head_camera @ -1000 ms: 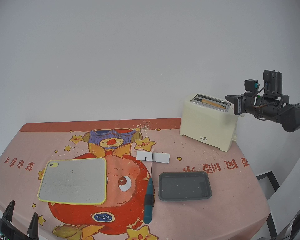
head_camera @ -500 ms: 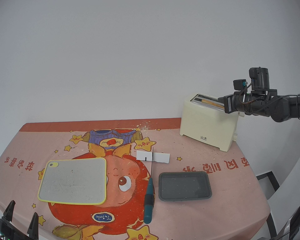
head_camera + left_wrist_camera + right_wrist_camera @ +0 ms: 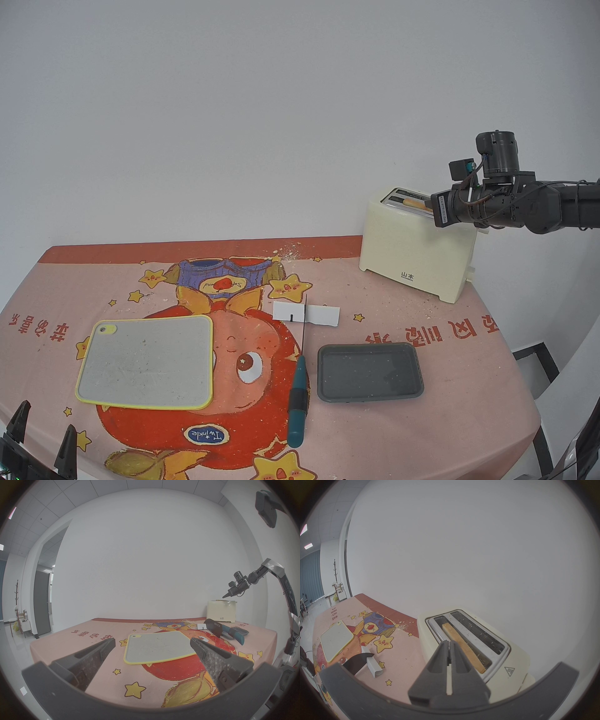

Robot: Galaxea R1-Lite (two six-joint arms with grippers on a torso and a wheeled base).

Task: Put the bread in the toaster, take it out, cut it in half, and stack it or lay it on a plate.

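The table spreads beneath both arms; the cutting board lies flat ahead of the left gripper, whose jaws stand wide apart with nothing between them; the toaster stands just below and ahead of the right gripper, whose jaws are pressed nearly together on nothing; the plate and the knife lie side by side, well apart from both grippers; the bread stands in the toaster's nearer slot, just beyond the right jaws' tips, untouched.
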